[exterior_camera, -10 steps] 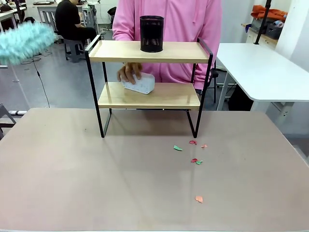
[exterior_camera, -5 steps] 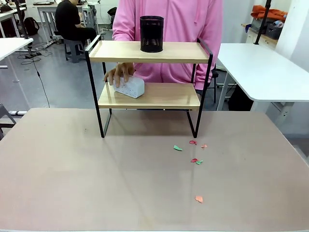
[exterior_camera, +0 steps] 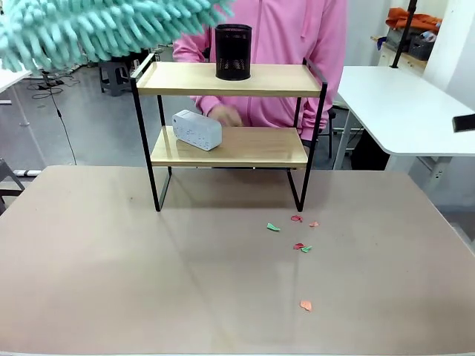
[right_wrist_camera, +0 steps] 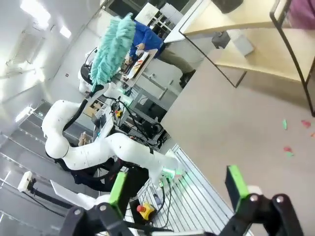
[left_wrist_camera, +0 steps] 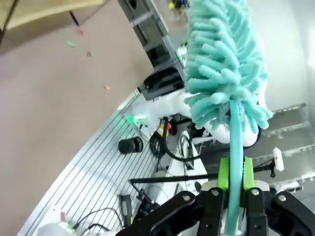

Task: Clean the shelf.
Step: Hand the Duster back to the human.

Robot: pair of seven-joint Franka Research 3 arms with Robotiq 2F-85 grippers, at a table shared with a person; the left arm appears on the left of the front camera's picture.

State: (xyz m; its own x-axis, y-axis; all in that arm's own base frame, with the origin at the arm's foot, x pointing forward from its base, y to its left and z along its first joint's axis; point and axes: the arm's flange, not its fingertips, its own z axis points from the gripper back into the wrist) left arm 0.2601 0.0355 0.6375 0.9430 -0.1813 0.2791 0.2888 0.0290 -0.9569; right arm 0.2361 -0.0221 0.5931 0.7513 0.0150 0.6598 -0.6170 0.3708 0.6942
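Note:
The shelf [exterior_camera: 230,78], two light boards in a black frame, stands at the table's far side. A black mesh cup [exterior_camera: 233,52] sits on its top board and a white box [exterior_camera: 197,130] on the lower board's left end. A person's hand [exterior_camera: 225,115] hovers behind the box, apart from it. My left gripper [left_wrist_camera: 236,174] is shut on the handle of a teal fluffy duster [left_wrist_camera: 224,59], whose head [exterior_camera: 104,30] hangs high, left of the shelf's top. My right gripper [right_wrist_camera: 177,187] stands open and empty, off the table's right side, facing across the table.
Several small red and green paper scraps [exterior_camera: 297,233] lie on the tan table [exterior_camera: 148,282] in front of the shelf's right leg. A white side table [exterior_camera: 401,104] stands at the right. The person in pink stands close behind the shelf.
The person's hand has let go of the white box and slid right. The duster head has swung into the top left, near the shelf. A black part has appeared at the right edge.

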